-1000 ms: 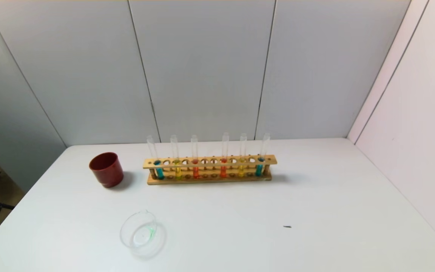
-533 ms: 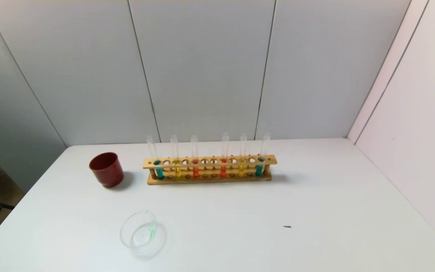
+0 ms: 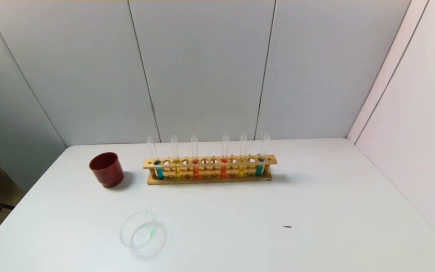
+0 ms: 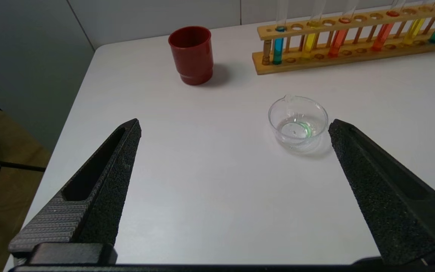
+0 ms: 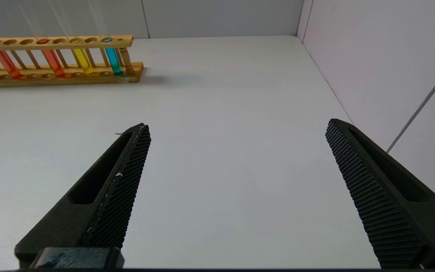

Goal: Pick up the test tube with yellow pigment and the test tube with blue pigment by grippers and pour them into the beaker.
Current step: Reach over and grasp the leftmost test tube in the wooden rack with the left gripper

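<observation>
A wooden rack at the back of the white table holds several upright tubes. The test tube with blue pigment is at its left end, also in the left wrist view. The test tube with yellow pigment is second from the right end, also in the right wrist view. The beaker stands near the front left, nearly empty with a green trace. My left gripper is open and empty, high above the table. My right gripper is open and empty over bare table.
A dark-red cup stands left of the rack. The rack also holds a deeper yellow tube, two orange-red tubes and a teal tube. A small dark speck lies front right. Walls close the back and right.
</observation>
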You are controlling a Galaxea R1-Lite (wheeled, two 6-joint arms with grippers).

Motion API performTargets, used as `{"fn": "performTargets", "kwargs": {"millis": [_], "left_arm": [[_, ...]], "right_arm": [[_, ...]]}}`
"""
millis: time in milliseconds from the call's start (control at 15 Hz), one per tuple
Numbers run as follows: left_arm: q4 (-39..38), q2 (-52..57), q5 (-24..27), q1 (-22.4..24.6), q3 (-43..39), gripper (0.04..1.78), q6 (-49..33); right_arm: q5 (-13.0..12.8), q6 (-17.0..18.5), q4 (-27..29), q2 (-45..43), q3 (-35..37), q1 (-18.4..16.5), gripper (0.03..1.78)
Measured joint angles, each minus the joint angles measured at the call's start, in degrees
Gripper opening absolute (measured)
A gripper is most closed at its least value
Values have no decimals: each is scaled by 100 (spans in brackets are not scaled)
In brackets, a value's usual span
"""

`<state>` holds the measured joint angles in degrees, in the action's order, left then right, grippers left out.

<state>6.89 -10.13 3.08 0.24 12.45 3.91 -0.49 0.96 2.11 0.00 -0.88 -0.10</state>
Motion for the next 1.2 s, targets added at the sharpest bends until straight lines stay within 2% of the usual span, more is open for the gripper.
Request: {"fn": "performTargets", "kwargs": {"millis": [200,400,533,733,933,1200], "left_arm": [[-295,-1045,138,-4,666,175,-11],[-1118,-2292,352,-29,1064,175,-9],[-1601,-3105,416,-202,1337,175,-20],[-1879,-4174,308,-575,1894,175,-277],[-2315,-5144,-105,-1154,2165,175,-603],[-3710,-6596,-1017,-1763,2216,175,-685]], "right_arm": [[2,0,0,0,0,0,170],[2,0,0,0,0,0,170],[0,0,0,0,0,0,170],[0,-2,0,0,0,0,170],[2,0,0,0,0,0,170],[0,0,0,0,0,0,170]]}}
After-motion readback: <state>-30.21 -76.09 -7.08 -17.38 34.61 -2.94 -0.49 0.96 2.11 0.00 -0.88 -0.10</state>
